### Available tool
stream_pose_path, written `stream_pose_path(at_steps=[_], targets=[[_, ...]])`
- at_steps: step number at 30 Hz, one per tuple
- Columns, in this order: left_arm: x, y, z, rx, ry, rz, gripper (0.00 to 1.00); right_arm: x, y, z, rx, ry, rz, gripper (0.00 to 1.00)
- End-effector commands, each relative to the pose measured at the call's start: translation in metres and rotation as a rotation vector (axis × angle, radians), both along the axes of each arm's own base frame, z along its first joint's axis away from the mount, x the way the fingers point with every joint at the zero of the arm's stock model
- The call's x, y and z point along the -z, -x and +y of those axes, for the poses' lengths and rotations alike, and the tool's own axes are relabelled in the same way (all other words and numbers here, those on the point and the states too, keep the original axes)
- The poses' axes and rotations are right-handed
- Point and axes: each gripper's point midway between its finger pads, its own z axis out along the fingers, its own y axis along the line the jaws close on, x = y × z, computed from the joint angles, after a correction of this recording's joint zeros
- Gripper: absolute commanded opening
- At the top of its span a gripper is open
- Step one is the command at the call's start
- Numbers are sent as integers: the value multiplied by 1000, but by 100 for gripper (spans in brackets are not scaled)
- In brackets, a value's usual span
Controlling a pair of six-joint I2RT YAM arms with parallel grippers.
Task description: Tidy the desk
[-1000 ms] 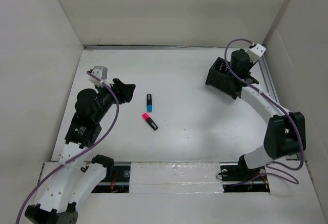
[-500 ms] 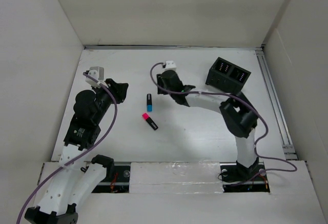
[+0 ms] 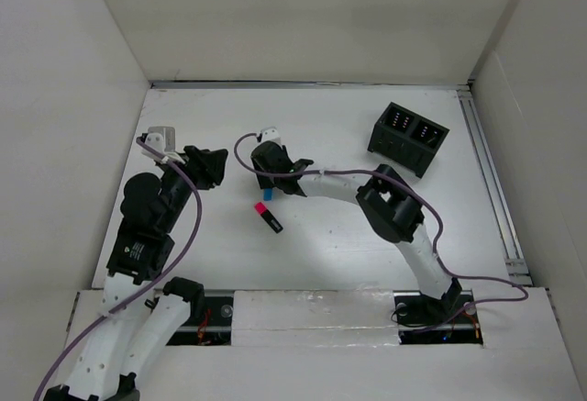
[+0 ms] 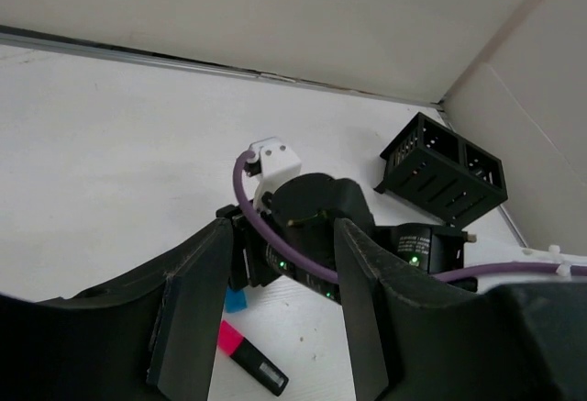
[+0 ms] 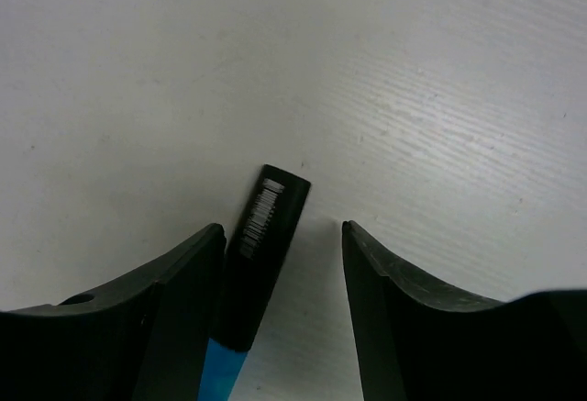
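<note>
On my left, the left pincer (image 3: pixel 213 164) hung over the left part of the desk (image 3: pixel 330 112), whose white top spread out beneath it towards the panel walls. Through its wrist camera I saw both its fingers (image 4: pixel 188 314) standing well apart with nothing between them, so it gripped nothing.

Nearer the middle, the right arm reached across to my left and its right pincer (image 5: pixel 282 231) pointed down at the desk, with the bare white surface filling the wrist view beneath the tips. Its jaws stood wide apart. A blue-and-black marker (image 5: pixel 261 245) lay flat on the desk in the gap. It sat slantwise, with its black barcoded end towards the fingertips and its blue end towards the camera. It sat just beside the finger on the picture's left, though I could not tell if they touched. Clear desk showed between the marker and the other finger, so nothing was clamped.

A pink-capped highlighter (image 3: pixel 269 218) lay on the desk just on the near side of that pincer. Far to the right, a black compartmented box (image 3: pixel 409 138) stood on the desk towards the back, well apart from both pincers.
</note>
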Motion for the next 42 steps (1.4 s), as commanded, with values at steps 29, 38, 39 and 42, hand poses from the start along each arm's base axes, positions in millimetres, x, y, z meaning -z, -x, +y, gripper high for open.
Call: stream_pose_path(at_steps=[29,38,39,42], targets=[[-23,9,12,-52,43,-90,44,-238,-46,-381,988,-266,-615,11],[-22,8,12,-51,41,-86,44,-221,-52,-503,1298,-97,-637,9],[-21,7,12,-54,38,-82,44,-218,-54,-507,1305,-80,-628,9],[-21,7,11,-49,37,-79,44,-212,-57,-507,1316,-25,-630,9]])
